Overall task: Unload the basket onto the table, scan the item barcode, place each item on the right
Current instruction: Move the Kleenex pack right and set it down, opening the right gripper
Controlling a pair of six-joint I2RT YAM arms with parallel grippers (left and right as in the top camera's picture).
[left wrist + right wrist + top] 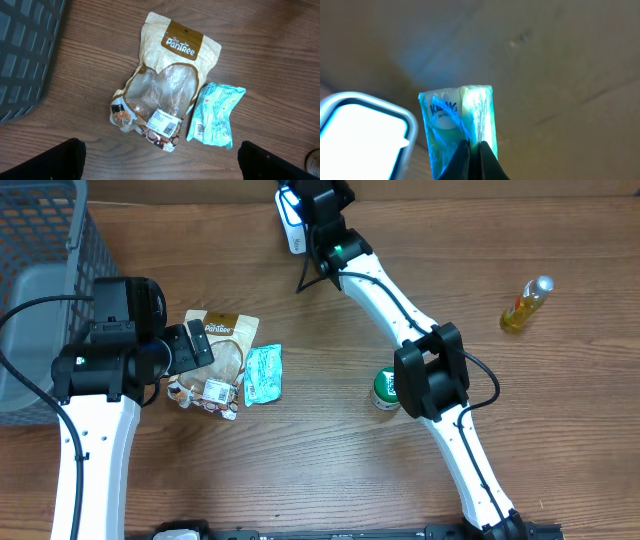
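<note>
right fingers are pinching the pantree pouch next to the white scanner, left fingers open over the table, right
Not the pouch. The right wrist view shows the right fingers pinching a small pale green packet beside the white scanner. The Pantree pouch lies on the table below the open left fingers.

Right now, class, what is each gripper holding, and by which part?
Right gripper pinches a small green packet by one edge; left gripper is open, holding nothing.

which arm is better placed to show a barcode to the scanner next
Right. The right gripper is shut on a small green packet, held close beside the white scanner. The left gripper hangs open above the Pantree pouch and teal packet, far from the scanner, holding nothing.
</note>
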